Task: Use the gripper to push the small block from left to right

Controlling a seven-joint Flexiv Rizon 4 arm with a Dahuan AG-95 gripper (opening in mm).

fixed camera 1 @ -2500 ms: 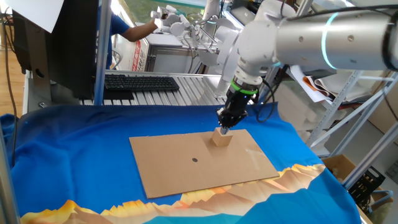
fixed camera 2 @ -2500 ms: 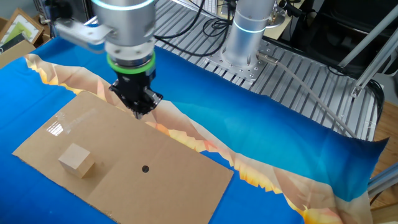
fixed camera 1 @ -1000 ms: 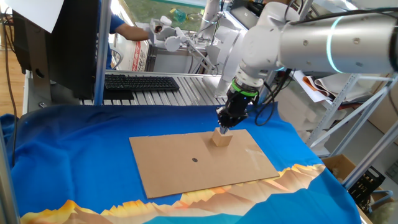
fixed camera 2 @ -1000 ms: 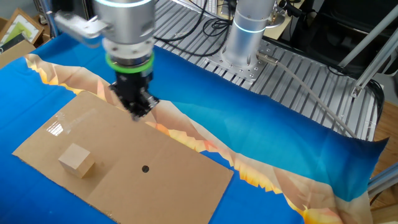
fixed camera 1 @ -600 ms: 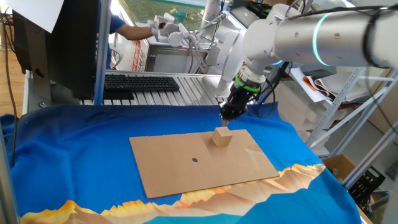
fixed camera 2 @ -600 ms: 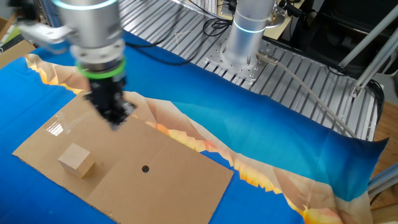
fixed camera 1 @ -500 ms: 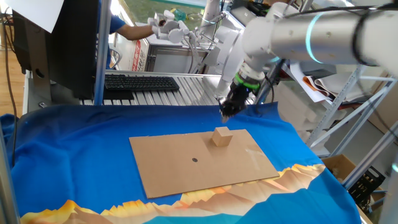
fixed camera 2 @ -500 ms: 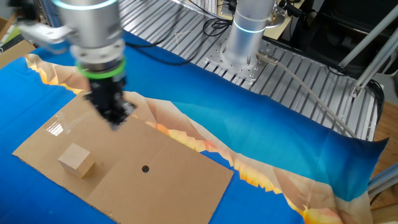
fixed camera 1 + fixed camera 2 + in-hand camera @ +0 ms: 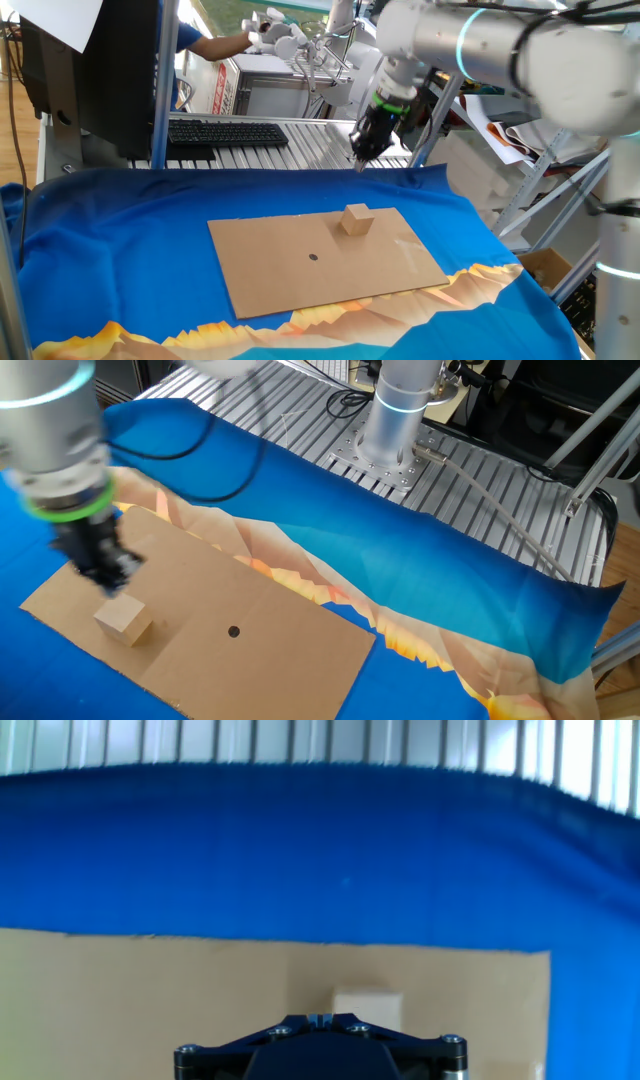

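Approach step: I hold end effector raised clear of wooden cube, fingers pressed together. Cube sits on cardboard sheet. Next: descend beside it, then push

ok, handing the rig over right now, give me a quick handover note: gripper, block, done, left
Gripper: empty, raised clear of the table past the cardboard sheet's far edge. The jaws are shut.
Small block: upright on the sheet near that far edge, to one side of the black dot. Nothing touches it.
Done: no sign of a push.
Left: bring the tip down beside the block on its left side and push it right.
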